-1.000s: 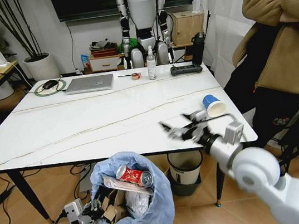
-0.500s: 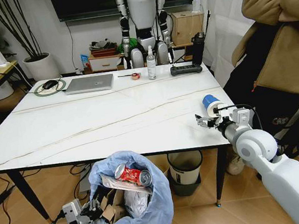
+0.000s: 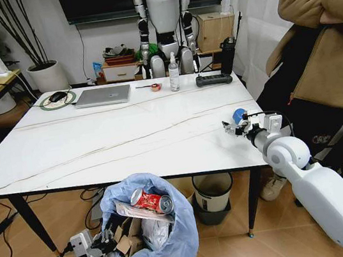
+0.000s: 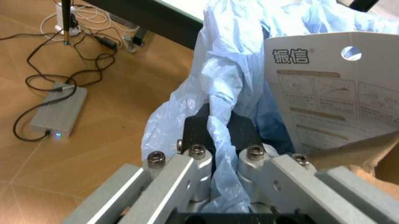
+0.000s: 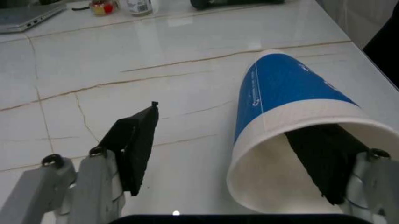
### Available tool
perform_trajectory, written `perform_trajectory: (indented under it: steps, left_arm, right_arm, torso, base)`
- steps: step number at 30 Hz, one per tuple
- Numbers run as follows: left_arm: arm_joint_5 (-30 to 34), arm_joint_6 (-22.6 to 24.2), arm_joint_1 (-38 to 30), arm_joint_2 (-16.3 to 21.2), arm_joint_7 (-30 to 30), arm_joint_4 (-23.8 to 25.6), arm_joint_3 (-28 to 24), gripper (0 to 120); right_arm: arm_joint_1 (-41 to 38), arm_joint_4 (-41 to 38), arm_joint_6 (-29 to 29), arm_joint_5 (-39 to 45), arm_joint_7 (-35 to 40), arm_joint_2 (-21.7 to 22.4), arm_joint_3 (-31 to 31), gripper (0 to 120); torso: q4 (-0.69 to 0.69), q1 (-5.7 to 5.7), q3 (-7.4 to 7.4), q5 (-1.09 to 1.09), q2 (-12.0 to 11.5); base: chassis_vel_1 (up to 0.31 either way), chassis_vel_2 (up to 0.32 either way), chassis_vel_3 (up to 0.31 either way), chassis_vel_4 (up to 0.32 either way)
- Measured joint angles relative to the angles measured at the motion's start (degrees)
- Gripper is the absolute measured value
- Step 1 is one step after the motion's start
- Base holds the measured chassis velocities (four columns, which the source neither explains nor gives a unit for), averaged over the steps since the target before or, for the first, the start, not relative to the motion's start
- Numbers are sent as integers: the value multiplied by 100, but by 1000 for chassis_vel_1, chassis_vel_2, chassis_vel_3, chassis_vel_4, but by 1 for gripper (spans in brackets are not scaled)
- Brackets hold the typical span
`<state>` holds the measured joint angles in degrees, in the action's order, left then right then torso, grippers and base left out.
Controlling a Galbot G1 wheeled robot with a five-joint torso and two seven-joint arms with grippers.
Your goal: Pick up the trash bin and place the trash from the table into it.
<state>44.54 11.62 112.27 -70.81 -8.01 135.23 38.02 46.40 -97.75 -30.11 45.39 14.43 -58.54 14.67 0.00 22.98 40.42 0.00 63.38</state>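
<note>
at three o'clock on the white marble-look surface [image 3: 108, 138], the right claw [image 5: 234, 161] gapes with one finger inside the tipped blue paper cup [image 5: 293, 135], seemingly to pinch its rim, while the left claw [image 4: 218, 140] clamps the blue-bagged trash bin [image 3: 151, 228] low at seven o'clock, likely ready for the drop.

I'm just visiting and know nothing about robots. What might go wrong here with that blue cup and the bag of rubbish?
1. The blue paper cup lies on its side near the table edge. The right gripper has one finger inside its mouth, jaws open; closing could crush it or nudge it off.
2. The left gripper pinches only the trash bin's thin plastic liner, which could tear or slip.
3. A red can sits on top and may tumble out.
</note>
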Motion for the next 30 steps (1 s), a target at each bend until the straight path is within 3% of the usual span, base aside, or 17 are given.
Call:
perform_trajectory:
  steps: [19,25,30]
  left_arm:
    - [13,-1,-27,43,-5,-19,1,0]
    - [28,0,-46,61,-9,-41,-1,0]
    - [37,-1,-43,71,-9,-45,-16,0]
  right_arm:
    - [21,119,75,-15,-90,-36,-27,1]
    - [52,94,115,-16,-154,-13,-27,0]
    - [263,-546,637,470,-587,224,43,0]
  torso:
    - [0,-1,0,0,0]
    - [0,-1,0,0,0]
    - [0,0,0,0,0]
  base:
    - [0,0,0,0]
    - [0,0,0,0]
    - [0,0,0,0]
